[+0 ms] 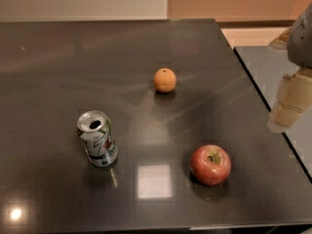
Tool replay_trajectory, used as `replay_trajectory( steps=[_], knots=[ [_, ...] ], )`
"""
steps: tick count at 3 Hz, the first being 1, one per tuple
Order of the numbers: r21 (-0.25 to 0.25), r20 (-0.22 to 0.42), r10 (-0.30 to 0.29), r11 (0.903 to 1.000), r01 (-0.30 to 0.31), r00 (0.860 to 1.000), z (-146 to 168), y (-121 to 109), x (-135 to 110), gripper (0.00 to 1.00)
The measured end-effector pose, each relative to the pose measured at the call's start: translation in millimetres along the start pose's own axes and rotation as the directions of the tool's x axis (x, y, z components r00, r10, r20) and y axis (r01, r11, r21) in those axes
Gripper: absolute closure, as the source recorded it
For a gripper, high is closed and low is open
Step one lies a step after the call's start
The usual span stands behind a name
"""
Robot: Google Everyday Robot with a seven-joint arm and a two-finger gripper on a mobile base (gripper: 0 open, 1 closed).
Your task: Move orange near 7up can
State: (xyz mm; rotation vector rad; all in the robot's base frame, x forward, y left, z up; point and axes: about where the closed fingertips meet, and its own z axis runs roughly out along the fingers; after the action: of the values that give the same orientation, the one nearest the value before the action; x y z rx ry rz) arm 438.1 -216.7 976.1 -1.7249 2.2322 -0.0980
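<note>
A red apple (210, 165) sat nearest the camera on the dark, glossy tabletop (58, 57), right of centre, and had no part in the job. To its left and a little farther back stood the 7up can (97, 139), upright, with its opened silver top showing. Farther still, near the middle of the tabletop, lay the orange (165, 80), well apart from the can and resting free on the surface with nothing touching it.

Judged from that layout, the task had not visibly begun. The orange had not been gripped, lifted or brought beside the can. Reaching, grasping, carrying it leftward and toward the camera, and setting it down all remained to be done.

The robot's claw (287, 108) hung at the right edge of the picture, beyond the tabletop's right rim and over a neighbouring grey surface, well apart from the orange. It held nothing and touched none of the three items. It was spread open, though only part of its pale housing showed in the view.
</note>
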Motion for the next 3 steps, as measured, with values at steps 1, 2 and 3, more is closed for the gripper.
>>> replay_trajectory(
  steps=[1, 2, 3],
  knots=[
    [0.000, 0.000, 0.000, 1.0000, 0.000, 1.000, 0, 0, 0, 0.00],
    [0.000, 0.000, 0.000, 1.0000, 0.000, 1.000, 0, 0, 0, 0.00],
    [-0.009, 0.029, 0.020, 0.9998, -0.019, 0.999, 17, -19, -22, 0.00]
  ],
)
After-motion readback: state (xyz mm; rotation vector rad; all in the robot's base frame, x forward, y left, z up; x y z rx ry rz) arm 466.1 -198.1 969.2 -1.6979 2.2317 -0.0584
